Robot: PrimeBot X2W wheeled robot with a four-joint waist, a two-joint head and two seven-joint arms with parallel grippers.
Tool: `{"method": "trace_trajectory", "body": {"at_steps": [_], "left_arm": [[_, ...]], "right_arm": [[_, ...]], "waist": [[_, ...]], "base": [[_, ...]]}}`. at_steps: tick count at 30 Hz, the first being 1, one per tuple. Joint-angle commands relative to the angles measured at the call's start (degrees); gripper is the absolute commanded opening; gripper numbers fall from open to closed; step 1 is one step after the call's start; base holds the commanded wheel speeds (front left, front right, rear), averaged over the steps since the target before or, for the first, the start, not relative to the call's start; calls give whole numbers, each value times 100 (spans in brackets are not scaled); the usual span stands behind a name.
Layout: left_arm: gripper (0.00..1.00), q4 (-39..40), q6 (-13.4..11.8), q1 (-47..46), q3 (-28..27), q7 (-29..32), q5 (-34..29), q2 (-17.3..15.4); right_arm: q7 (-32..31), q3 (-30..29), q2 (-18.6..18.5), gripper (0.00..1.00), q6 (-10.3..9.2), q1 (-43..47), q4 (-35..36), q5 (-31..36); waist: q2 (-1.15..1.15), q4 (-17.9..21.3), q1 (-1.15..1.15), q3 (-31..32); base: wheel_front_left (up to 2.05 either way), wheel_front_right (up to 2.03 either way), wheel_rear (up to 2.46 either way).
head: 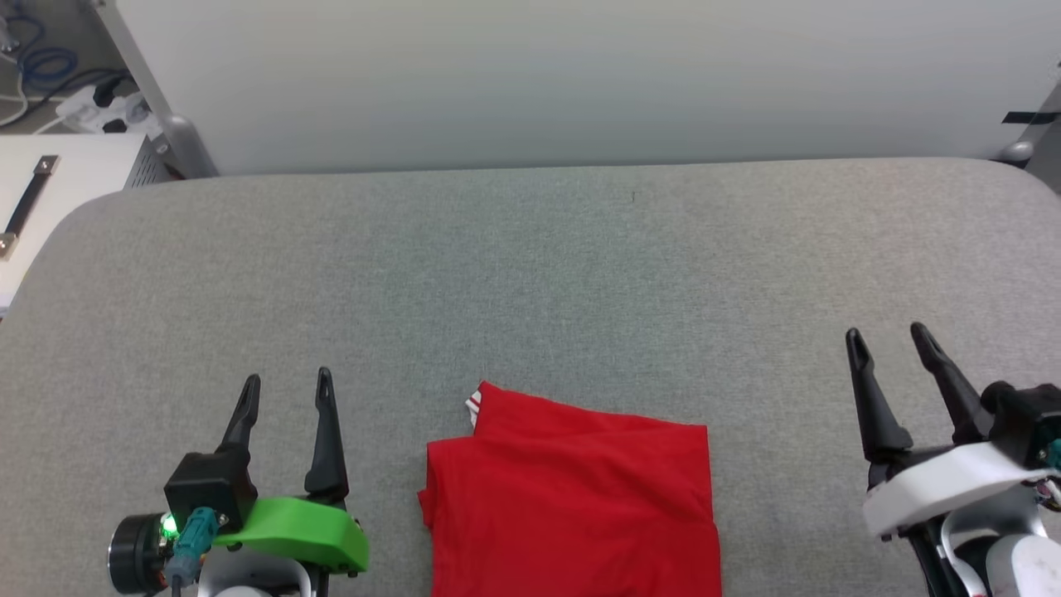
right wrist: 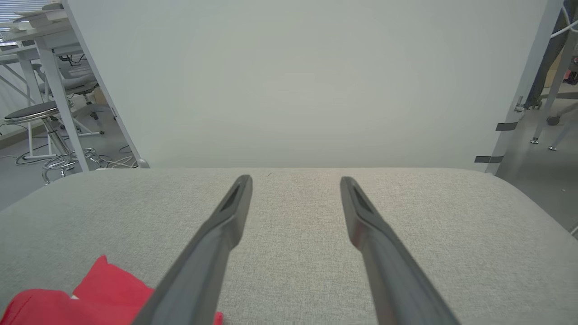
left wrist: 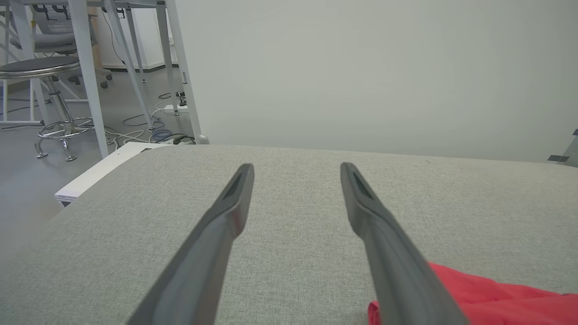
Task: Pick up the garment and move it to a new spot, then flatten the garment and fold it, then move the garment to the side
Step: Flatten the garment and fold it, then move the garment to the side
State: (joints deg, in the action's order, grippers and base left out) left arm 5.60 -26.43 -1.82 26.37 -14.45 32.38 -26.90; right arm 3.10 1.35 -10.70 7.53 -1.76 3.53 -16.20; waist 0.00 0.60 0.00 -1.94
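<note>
The garment [head: 572,497] lies folded into a red rectangle at the near middle of the grey table [head: 530,274], plain side up, with a bit of striped trim peeking out at its far left corner. My left gripper [head: 286,388] hovers to its left, open and empty. To the garment's right, my right gripper [head: 889,336] is open too, with nothing between its fingers. In the left wrist view the garment [left wrist: 487,295] shows at the lower right of the open left gripper [left wrist: 295,169]. The right wrist view has the garment [right wrist: 95,293] at the lower left of the open right gripper [right wrist: 293,180].
A pale wall panel [head: 580,83] stands along the table's far edge. A white box with a strap [head: 50,191] sits off the far left corner, near cables [head: 50,75] on the floor. A stool [left wrist: 49,90] and desk legs stand beyond the left end.
</note>
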Motion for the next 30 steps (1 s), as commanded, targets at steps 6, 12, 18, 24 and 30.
{"method": "trace_trajectory", "body": {"at_steps": [6,12,18,24,30], "left_arm": [[100,-196,142,234,-63,-46,73,119],[100,-318,239,366,-103,-51,53,202],[100,-389,305,363,-165,-53,4,263],[100,-434,378,301,-227,-54,-49,288],[100,-399,421,118,-286,-54,-157,322]], "right_arm": [[-145,-49,160,100,-4,422,283,168],[-244,-83,245,100,-4,608,465,242],[-300,-142,275,100,-4,627,555,288],[-343,-189,281,100,-4,600,541,209],[-611,-287,67,100,-4,590,312,-340]], "waist": [[0,150,0,272],[0,170,0,303],[0,164,0,268],[0,150,0,171],[0,29,0,-39]], "base": [[0,0,0],[0,0,0],[0,0,0],[0,0,0],[0,0,0]]}}
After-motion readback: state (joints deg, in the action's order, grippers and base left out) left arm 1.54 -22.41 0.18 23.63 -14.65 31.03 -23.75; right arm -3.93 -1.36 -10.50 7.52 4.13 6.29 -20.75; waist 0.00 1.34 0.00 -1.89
